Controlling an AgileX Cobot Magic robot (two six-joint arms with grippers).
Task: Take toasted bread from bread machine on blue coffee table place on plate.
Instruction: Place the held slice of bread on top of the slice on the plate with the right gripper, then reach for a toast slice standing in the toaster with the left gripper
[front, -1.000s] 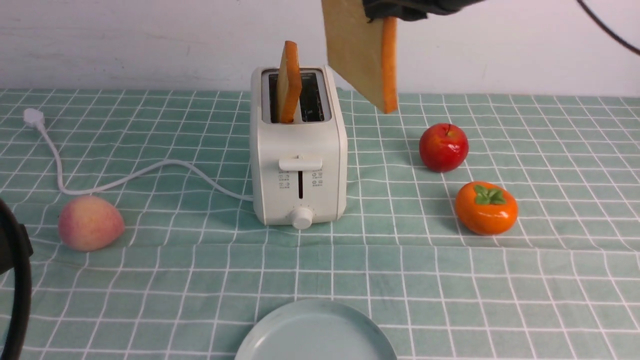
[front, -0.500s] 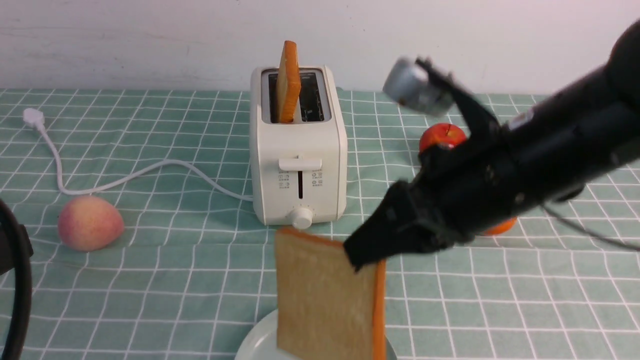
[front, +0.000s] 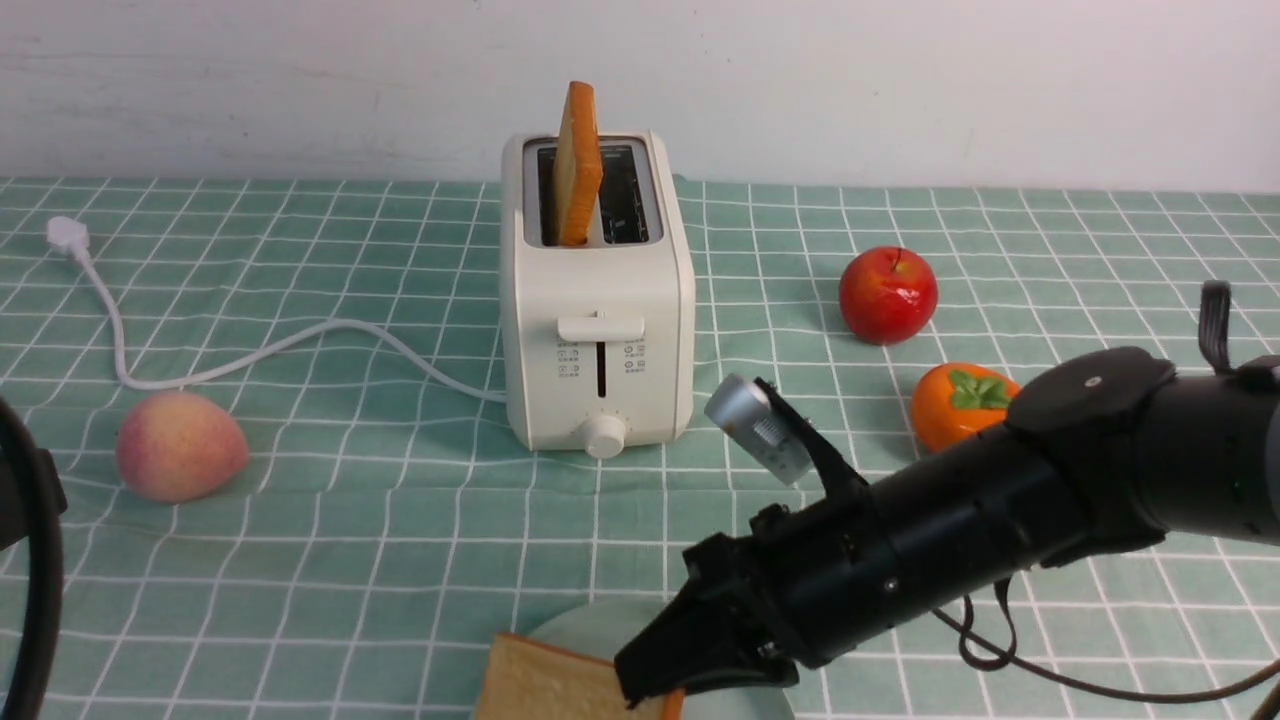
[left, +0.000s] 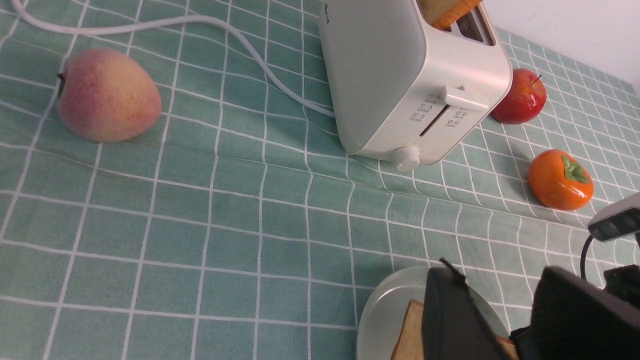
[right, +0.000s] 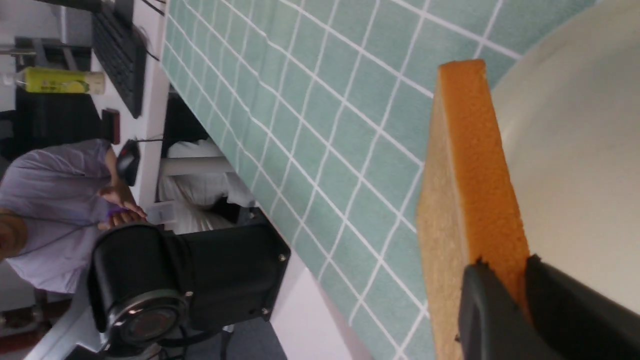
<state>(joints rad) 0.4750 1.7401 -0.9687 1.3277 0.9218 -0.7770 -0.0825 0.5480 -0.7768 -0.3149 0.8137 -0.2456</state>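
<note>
Lower centre: the right gripper (front: 650, 692), clamped on a toast slice (front: 570, 683), lowers it onto the plate (front: 590, 628); release should follow. Lower right, left wrist view: the left gripper (left: 492, 310) stands parted.

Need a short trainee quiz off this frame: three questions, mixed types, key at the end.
1. Multiple choice: which fruit is on the far side of the toaster from the peach, nearest the back wall?
a) persimmon b) apple c) lemon

2. True or false: both toaster slots have bread standing in them.

3. Fill in: the right gripper grips a slice of toast at the ______.

Key: 1 b, the apple; 2 false, one slice stands in the left slot only; 3 plate.
</note>
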